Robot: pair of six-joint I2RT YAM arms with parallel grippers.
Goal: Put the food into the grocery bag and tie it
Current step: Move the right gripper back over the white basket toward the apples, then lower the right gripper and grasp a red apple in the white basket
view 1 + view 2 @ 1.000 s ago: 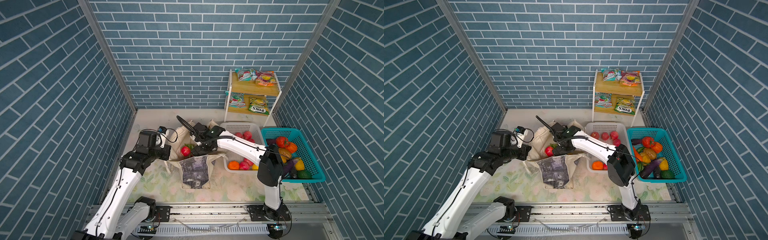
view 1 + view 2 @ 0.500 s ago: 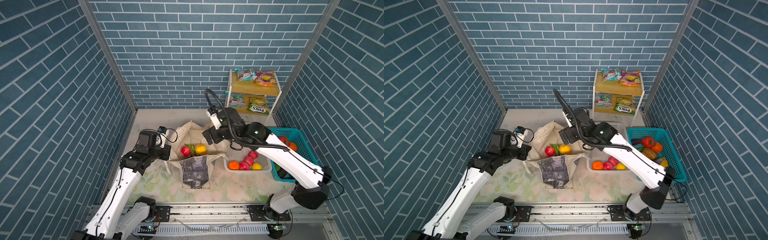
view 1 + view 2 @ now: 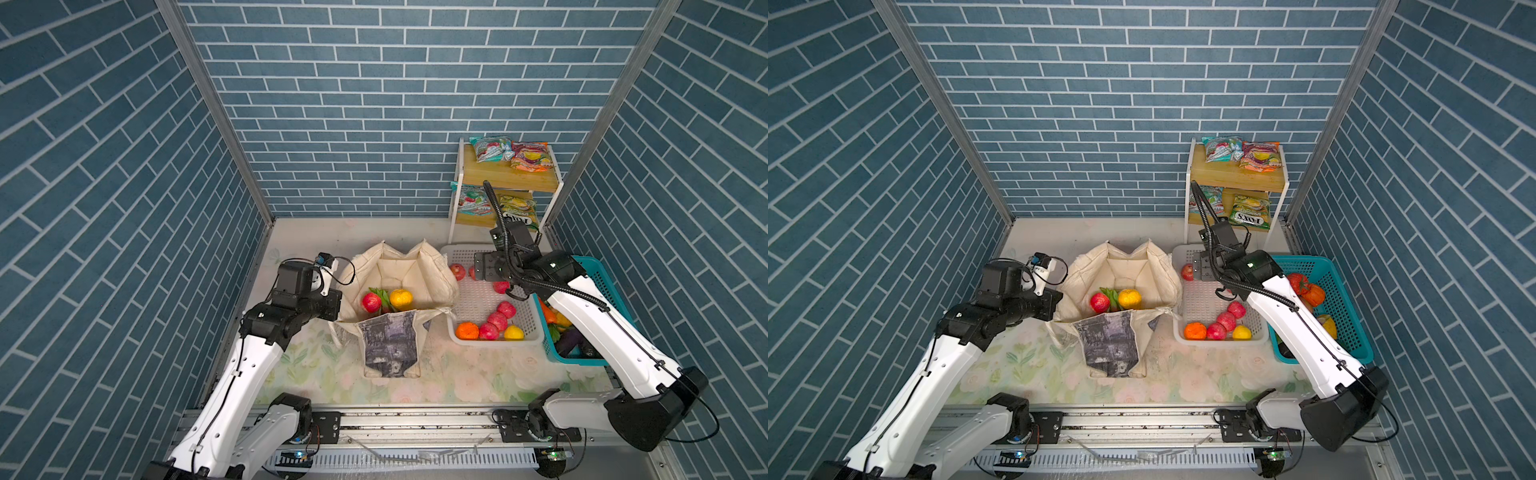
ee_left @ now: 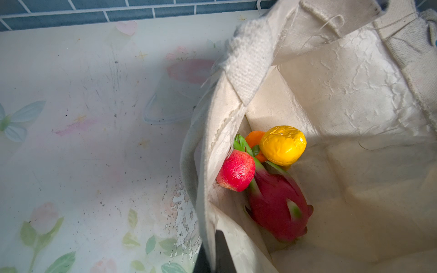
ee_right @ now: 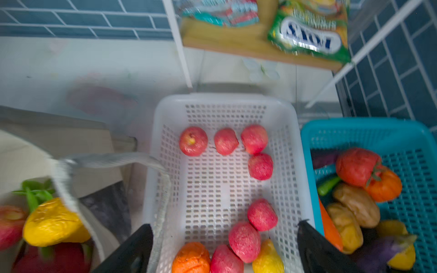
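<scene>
With my left end effector [image 4: 212, 253] pinching the floppy grocery bag [image 4: 343, 78] rim, my spread right end effector [image 5: 224, 225] hovers over a light, hard red apple [image 5: 244, 241] directly beneath, which I judge best squeezed across its middle.

green snack packet [image 5: 309, 35] blurred; orange [image 4: 253, 139] mostly hidden behind the yellow fruit [image 4: 282, 145].

four snack packets [image 3: 490, 148], two baskets [image 3: 498, 341]

The green snack packet [image 5: 309, 30] on the lower shelf [image 5: 224, 39] reads "FOX'S".
</scene>
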